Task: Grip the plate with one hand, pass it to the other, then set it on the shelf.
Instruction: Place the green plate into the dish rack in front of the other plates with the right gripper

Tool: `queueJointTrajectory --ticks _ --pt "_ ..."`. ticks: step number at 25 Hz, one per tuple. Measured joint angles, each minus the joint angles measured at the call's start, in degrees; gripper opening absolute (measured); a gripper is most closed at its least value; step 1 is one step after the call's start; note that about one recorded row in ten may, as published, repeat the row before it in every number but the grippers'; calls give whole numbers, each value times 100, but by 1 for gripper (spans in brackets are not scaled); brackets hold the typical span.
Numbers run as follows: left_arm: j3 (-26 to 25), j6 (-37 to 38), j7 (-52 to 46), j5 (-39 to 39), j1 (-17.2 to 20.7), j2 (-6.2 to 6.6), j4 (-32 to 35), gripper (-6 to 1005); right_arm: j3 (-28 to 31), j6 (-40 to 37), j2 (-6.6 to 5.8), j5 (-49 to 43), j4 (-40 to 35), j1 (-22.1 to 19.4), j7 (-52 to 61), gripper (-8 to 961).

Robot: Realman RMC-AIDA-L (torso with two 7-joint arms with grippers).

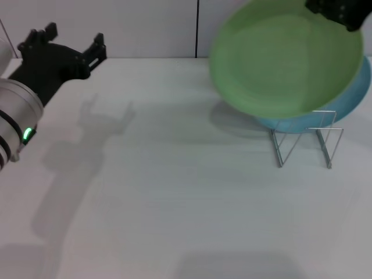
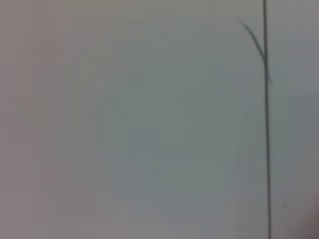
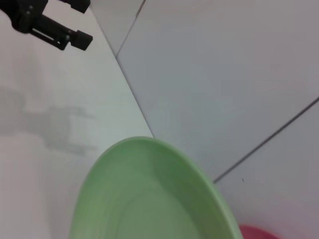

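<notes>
The green plate [image 1: 285, 61] is held tilted above the wire rack [image 1: 305, 139], clamped at its upper rim by the right gripper [image 1: 337, 11]. It is judged light, rigid and smooth; rim grasps suit it. The left gripper [image 1: 75, 43] stands well away from the rack, fingers apart and empty.

The green plate [image 1: 285, 61] hides most of the light-blue plate [image 1: 354, 93]; its top is cropped. Only a corner of the right pincer [image 1: 343, 11] shows, its fingers cut off
</notes>
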Motion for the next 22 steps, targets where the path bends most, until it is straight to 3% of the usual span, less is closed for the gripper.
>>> queueJointTrajectory --ticks 22 --pt "206 216 -48 -173 -101 -10 241 861 57 -235 62 -330 -216 -547 -864 82"
